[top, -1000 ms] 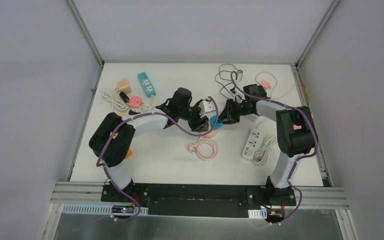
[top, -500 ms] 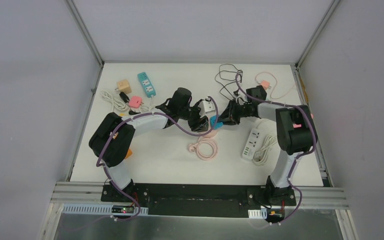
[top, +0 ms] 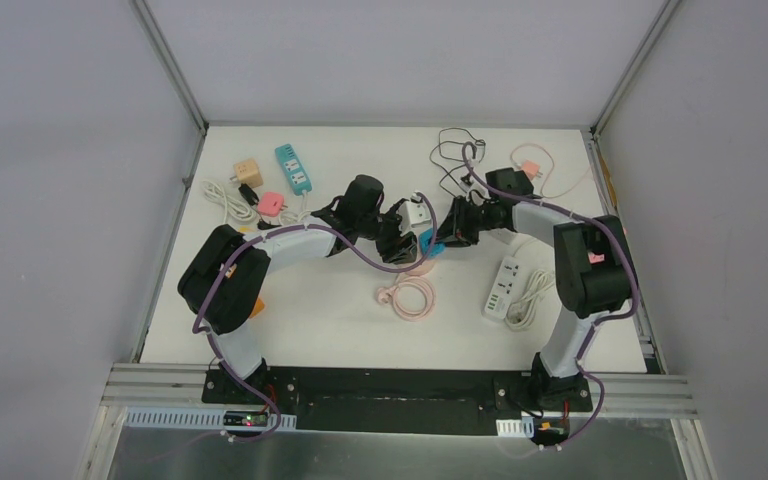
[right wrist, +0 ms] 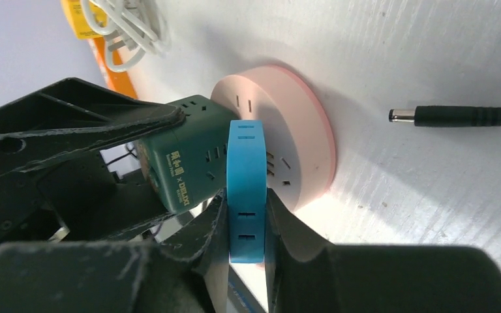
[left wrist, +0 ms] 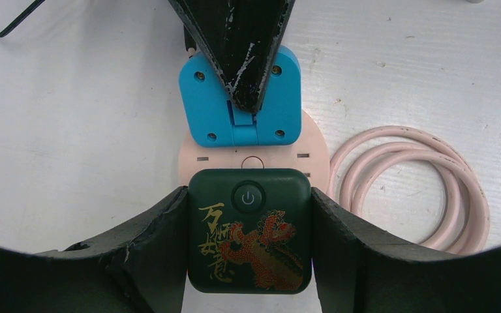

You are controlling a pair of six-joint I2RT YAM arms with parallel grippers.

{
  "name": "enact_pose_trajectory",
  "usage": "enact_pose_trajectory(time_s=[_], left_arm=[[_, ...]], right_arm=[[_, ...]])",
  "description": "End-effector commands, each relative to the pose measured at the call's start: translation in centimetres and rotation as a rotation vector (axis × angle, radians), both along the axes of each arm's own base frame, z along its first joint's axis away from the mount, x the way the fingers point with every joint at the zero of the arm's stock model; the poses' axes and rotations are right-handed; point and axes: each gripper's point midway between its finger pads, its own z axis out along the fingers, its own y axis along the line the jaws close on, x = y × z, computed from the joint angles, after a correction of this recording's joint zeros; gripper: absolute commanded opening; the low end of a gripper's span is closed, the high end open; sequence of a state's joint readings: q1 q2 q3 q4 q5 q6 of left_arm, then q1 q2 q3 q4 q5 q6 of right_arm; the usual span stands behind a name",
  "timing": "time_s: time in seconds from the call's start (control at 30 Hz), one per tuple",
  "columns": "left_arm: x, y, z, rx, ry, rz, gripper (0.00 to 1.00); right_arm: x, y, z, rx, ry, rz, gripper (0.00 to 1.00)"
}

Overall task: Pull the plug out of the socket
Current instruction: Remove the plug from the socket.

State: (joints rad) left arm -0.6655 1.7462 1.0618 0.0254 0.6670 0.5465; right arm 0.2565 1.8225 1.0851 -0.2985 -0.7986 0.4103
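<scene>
A round pink socket (left wrist: 189,163) lies flat on the white table. A flat blue plug (right wrist: 246,176) and a dark green cube adapter (left wrist: 250,228) with a red dragon print both stand on its face. My right gripper (right wrist: 246,241) is shut on the blue plug's two flat sides. From the opposite side, my left gripper (left wrist: 250,241) is shut on the green cube. Seen from the top, both grippers meet at the blue plug (top: 430,243) mid-table. Whether the plug's pins are still in the socket (right wrist: 300,130) is hidden.
The socket's pink cable coil (top: 408,297) lies just in front. A white power strip (top: 501,286) sits to the right, and a small white adapter (top: 418,212) and black cable (top: 455,160) lie behind. A teal power strip (top: 293,168), a wooden cube (top: 248,172) and a white cable (top: 222,197) are at the back left.
The right arm's elbow and wrist have shifted slightly. Both grips and the plug, cube and socket look unchanged.
</scene>
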Motion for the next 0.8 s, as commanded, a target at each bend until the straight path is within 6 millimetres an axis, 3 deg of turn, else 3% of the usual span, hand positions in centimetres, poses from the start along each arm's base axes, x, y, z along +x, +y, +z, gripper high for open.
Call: enact_pose_trajectory(time_s=[0.0,0.1,0.33,0.53,0.77], left_arm=[[-2.8,0.7,-2.8,0.064,0.130,-0.058,0.00],[-2.8,0.7,-2.8,0.064,0.128,-0.060,0.00],[-2.7,0.7,-2.8,0.065,0.132,-0.057,0.00],[-1.9,0.7,-2.6,0.067,0.130,-0.008,0.01],[-0.7,0.6,-1.7,0.035,0.126,0.086,0.46]], right_arm=[[1.3,0.4,1.7,0.138,0.018,-0.029,0.00],[1.6,0.6,2.3,0.239,0.075,-0.053,0.00],[1.8,-1.1,2.5,0.065,-0.098,-0.009,0.00],[1.7,-1.7,4.4,0.053,-0.225,0.053,0.00],[1.8,-2.8,5.7,0.098,-0.267,0.066,0.00]])
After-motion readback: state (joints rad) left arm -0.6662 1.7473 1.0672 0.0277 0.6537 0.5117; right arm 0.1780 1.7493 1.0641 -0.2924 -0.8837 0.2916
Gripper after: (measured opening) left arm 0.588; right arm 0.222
